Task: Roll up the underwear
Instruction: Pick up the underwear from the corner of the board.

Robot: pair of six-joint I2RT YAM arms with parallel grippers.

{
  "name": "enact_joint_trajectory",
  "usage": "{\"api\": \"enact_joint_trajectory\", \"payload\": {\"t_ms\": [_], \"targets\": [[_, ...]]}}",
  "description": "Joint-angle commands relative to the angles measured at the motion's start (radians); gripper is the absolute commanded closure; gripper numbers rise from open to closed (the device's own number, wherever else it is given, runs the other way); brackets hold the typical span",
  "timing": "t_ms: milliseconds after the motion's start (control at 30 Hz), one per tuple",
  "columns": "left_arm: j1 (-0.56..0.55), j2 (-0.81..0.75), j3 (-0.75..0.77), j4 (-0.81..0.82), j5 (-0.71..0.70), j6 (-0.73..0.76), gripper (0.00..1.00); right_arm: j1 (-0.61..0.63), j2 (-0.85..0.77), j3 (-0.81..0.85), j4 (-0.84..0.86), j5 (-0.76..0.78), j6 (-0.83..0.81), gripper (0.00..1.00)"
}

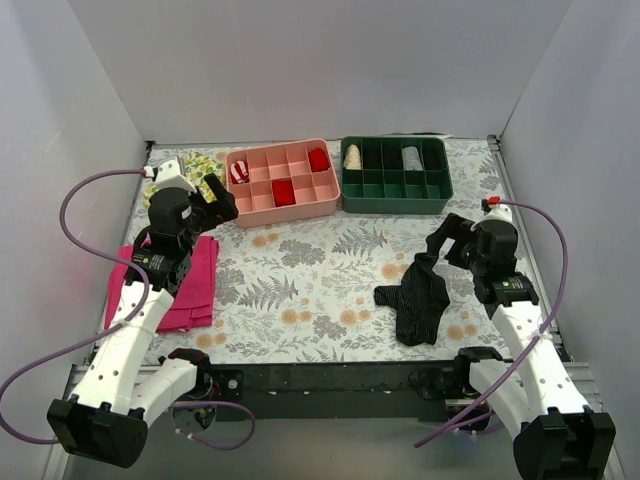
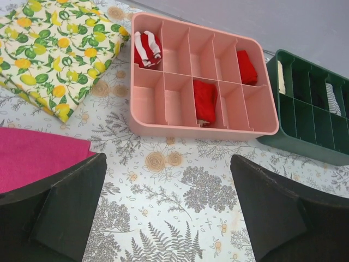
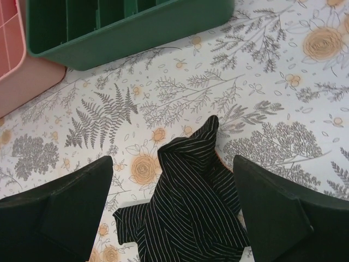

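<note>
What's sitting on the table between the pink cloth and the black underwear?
Nothing. The top view shows only bare flowery table between the pink cloth and the underwear.

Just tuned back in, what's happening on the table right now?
Nothing is held yet. The black underwear lies crumpled and unrolled on the table, on the right side. The right gripper hovers over it with its jaws open. The left gripper, jaws open too, hangs over the table near the pink tray, beside the pink cloth.
</note>
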Motion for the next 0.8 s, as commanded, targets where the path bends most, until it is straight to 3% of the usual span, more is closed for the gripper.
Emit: {"api": "enact_joint_trajectory", "payload": {"t_ms": [0, 133, 300, 500, 767], "targets": [[0.000, 0.023, 0.086, -0.079, -0.084, -0.082, 0.02, 0.000, -0.024, 0.070, -0.056, 0.080, 0.074, 0.01], [-0.002, 0.068, 0.137, -0.123, 0.101, -0.017, 0.02, 0.000, 0.020, 0.194, -0.154, 0.064, -0.001, 0.02], [-0.002, 0.143, 0.247, -0.301, 0.174, -0.035, 0.02, -0.002, 0.106, 0.298, -0.225, 0.033, -0.039, 0.01], [-0.002, 0.048, 0.189, -0.268, 0.189, 0.016, 0.02, -0.002, 0.113, 0.303, -0.253, -0.013, -0.076, 0.02], [-0.002, 0.031, 0.104, -0.335, 0.394, 0.000, 0.02, -0.002, 0.180, 0.361, -0.339, 0.015, -0.186, 0.01]]}}
